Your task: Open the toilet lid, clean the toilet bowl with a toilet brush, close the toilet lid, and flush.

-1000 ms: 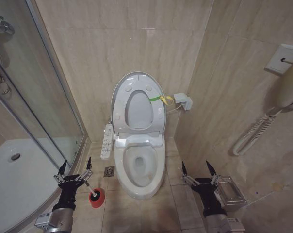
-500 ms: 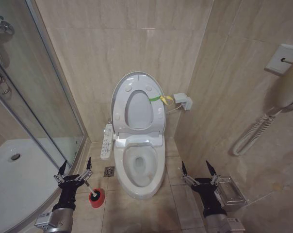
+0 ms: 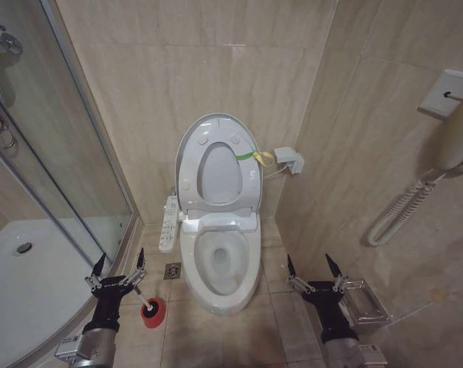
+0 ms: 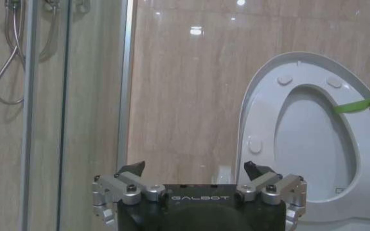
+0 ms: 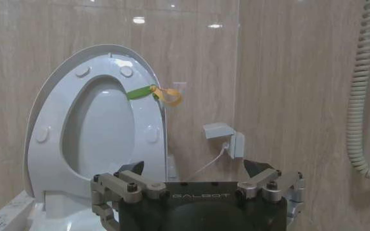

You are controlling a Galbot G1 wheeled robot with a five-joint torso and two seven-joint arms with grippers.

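Toilet lid [image 3: 218, 165] raised upright against wall, bowl [image 3: 219, 264] exposed. Brush [image 3: 146, 305] in red cup [image 3: 152, 313] on floor beside left gripper [image 3: 119, 268]. Both grippers, left and right [image 3: 309, 267], released, empty, low either side of toilet

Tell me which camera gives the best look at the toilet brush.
The head view: the brush stands in its red holder on the floor, just beside the left tool. Both wrist views point at the raised lid and wall instead.
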